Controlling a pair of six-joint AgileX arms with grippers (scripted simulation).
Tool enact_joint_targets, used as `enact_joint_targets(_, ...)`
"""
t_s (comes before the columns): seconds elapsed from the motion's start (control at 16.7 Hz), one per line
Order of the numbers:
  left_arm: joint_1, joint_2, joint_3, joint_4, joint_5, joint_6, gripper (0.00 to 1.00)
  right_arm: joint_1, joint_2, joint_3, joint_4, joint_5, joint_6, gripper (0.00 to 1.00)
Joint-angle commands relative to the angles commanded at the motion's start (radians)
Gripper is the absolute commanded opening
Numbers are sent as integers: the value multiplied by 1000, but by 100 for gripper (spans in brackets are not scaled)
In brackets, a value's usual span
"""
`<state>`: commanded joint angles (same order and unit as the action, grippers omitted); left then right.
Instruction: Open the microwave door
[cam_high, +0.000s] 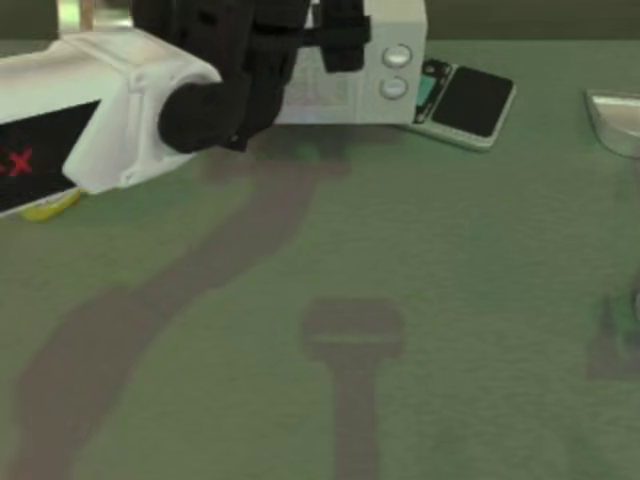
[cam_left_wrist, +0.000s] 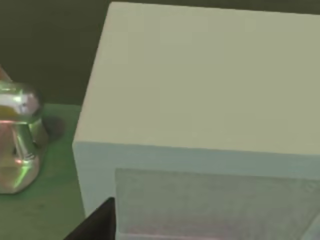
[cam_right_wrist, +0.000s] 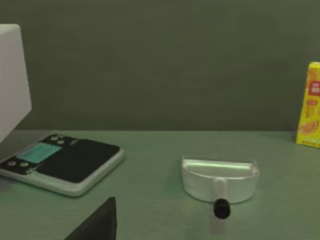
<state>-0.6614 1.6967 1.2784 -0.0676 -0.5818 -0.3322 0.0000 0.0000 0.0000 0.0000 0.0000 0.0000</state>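
One arm working: my left gripper (cam_high: 335, 45) is at the microwave door (cam_left_wrist: 215, 202)
Door: closed on the microwave (cam_high: 372, 60)
Pincer state: cannot tell

Setting: rendered simulation tabletop, a robot test bench with kitchen props. Evidence: flat green table (cam_high: 420, 300) filling the top view, plain dark backdrop behind. Upper centre: white microwave (cam_high: 385, 70); beside it a kitchen scale (cam_high: 468, 102). Right edge: metal dustpan (cam_right_wrist: 219, 179). Also a yellow juice carton (cam_right_wrist: 310, 105) and a shiny metal kettle (cam_left_wrist: 17, 140).
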Motion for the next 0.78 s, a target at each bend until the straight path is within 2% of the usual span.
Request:
enact_joint_targets(0.18, -74, 203, 147, -8, -69, -39, 100, 0, 0, 0, 0, 0, 0, 100)
enact_joint_targets(0.36, -115, 312, 231, -12, -110, -62, 100, 0, 0, 0, 0, 0, 0, 100)
enact_joint_targets(0.78, -117, 332, 245, -12, -114, -64, 100, 0, 0, 0, 0, 0, 0, 100)
